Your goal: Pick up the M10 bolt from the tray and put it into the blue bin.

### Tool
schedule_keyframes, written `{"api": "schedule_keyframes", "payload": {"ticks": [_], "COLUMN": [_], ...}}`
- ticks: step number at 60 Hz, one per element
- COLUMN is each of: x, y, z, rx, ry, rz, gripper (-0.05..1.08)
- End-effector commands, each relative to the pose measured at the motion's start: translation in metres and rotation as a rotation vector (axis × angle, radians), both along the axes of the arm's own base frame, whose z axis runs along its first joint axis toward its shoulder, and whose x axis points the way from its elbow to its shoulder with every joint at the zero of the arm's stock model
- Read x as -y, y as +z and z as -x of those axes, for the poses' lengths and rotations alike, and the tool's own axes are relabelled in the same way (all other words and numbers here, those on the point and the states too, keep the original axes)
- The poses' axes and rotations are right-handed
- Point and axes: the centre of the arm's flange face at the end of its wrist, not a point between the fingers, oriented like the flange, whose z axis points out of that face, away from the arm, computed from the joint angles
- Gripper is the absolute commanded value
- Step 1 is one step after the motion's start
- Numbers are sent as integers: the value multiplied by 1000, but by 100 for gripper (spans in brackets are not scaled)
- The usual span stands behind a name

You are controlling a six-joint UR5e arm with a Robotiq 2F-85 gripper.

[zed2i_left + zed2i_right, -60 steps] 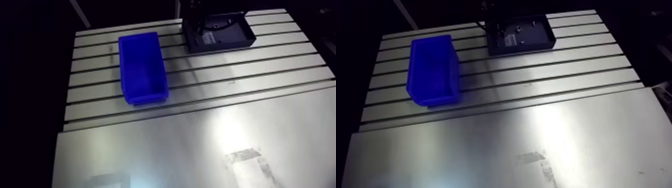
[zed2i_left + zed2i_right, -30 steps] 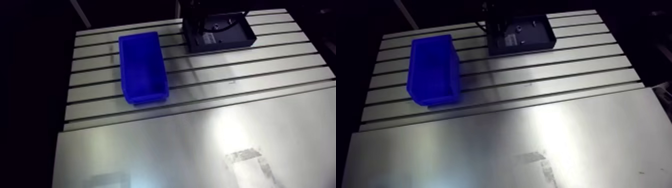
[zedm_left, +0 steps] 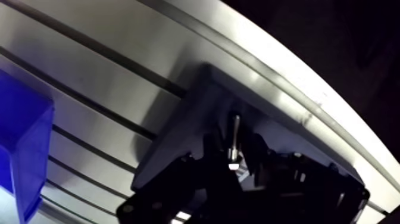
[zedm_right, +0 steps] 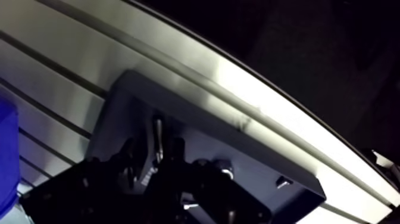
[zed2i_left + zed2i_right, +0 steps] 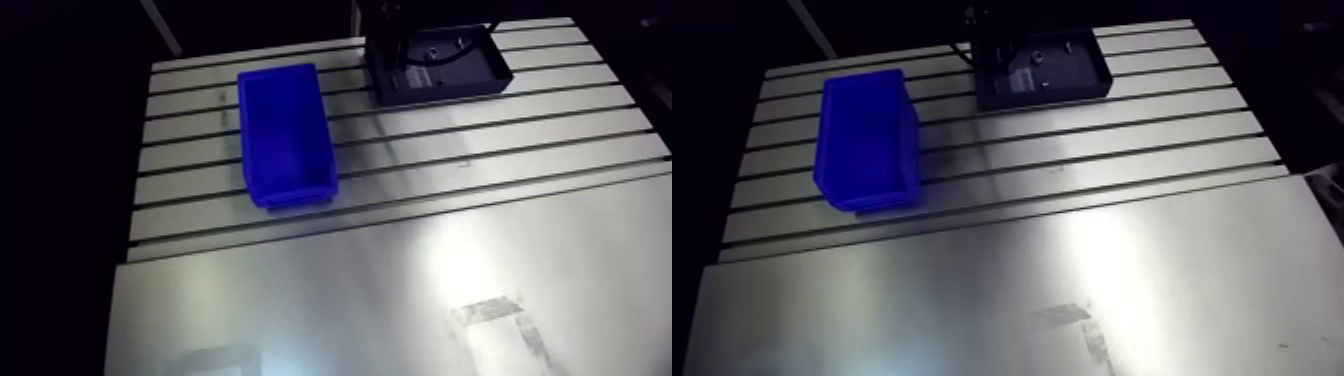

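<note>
One blue bin and one dark tray are shown apart on the slotted table in the arm view, the tray partly masked by the gripper, while only the wrist view reveals the single M10 bolt in the tray, between narrowly parted fingers.

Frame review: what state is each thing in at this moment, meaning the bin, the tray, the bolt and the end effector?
blue bin: upright on the table, open top, looks empty.
tray: flat at the table's far side, holding the bolt and a few small parts.
M10 bolt: in the tray, not in the bin.
end effector: low over the tray, at the bolt; fingers narrowly parted.
</note>
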Motion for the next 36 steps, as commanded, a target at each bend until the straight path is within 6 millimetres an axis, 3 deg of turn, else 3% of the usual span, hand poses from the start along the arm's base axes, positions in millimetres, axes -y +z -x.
{"api": "schedule_keyframes", "payload": {"ticks": [1,36], "x": [-1,-1], "y": [0,0], "z": [0,0], "rx": [-1,2], "ry": [-1,0], "rz": [0,1], "gripper": [70,77]}}
